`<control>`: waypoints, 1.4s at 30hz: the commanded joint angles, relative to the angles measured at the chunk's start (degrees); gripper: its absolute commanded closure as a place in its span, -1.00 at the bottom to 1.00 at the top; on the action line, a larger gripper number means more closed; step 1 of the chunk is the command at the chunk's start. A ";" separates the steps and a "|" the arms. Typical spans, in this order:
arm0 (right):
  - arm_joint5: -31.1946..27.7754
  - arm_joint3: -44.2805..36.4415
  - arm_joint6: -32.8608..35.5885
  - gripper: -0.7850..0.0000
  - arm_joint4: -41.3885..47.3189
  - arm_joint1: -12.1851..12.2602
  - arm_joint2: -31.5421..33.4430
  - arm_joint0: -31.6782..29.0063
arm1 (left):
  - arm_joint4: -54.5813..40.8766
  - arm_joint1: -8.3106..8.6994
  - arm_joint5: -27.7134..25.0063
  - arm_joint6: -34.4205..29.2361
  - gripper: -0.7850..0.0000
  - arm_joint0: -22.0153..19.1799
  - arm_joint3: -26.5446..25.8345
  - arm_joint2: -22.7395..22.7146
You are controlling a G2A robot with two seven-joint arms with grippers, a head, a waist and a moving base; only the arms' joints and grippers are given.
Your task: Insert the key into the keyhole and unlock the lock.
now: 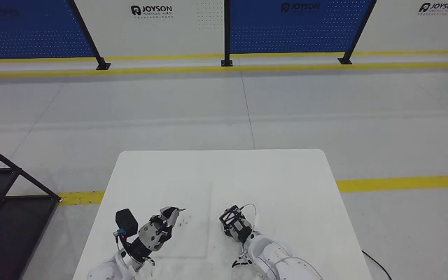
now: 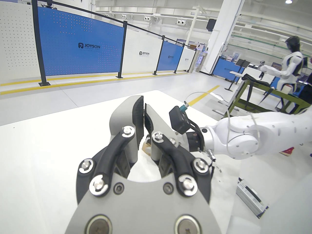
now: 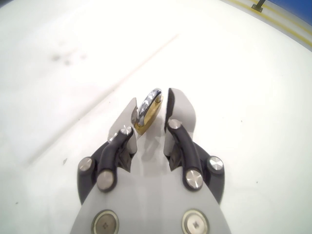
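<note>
A brass padlock (image 3: 150, 115) with a silver shackle lies on the white table (image 1: 280, 175), between the fingers of my right gripper (image 3: 152, 96). That gripper is open: one finger touches the lock and a narrow gap shows at the other. My left gripper (image 2: 143, 102) hovers a short way to the left (image 1: 171, 213), shut on the key (image 1: 180, 210). Only the key's thin tip pokes out toward the right gripper (image 1: 229, 213); the pads hide the rest. A brass corner, probably the padlock (image 2: 146, 148), shows through the gap between the left fingers.
Both grippers are over the middle part of the table, with bare table beyond them. A black rack (image 1: 21, 203) stands on the floor to the left. A blue and white fence (image 1: 224, 31) runs across the back, and a green-framed bench (image 2: 256, 98) stands off to the right.
</note>
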 commanded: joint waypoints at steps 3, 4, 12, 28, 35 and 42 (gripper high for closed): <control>-0.17 0.36 1.39 1.00 0.17 -0.14 0.03 0.45 | 0.00 0.00 0.00 0.00 1.00 0.00 0.00 0.00; -0.12 0.35 1.70 0.91 0.26 -0.18 0.09 0.58 | 0.00 0.00 0.00 0.00 1.00 0.00 0.00 0.00; -2.69 -3.49 -0.80 1.00 2.14 0.57 3.18 -0.63 | 0.00 0.00 0.00 0.00 1.00 0.00 0.00 0.00; -49.20 -13.59 -10.45 1.00 34.31 5.66 19.54 -10.48 | -14.37 -0.63 -16.60 3.72 1.00 -6.44 5.42 8.62; -52.48 -12.61 -8.92 1.00 37.76 5.92 19.85 -9.47 | -15.43 -0.80 -16.60 3.76 1.00 -7.43 6.56 10.14; -52.48 -12.61 -8.92 1.00 37.76 5.92 19.85 -9.47 | -15.43 -0.80 -16.60 3.76 1.00 -7.43 6.56 10.14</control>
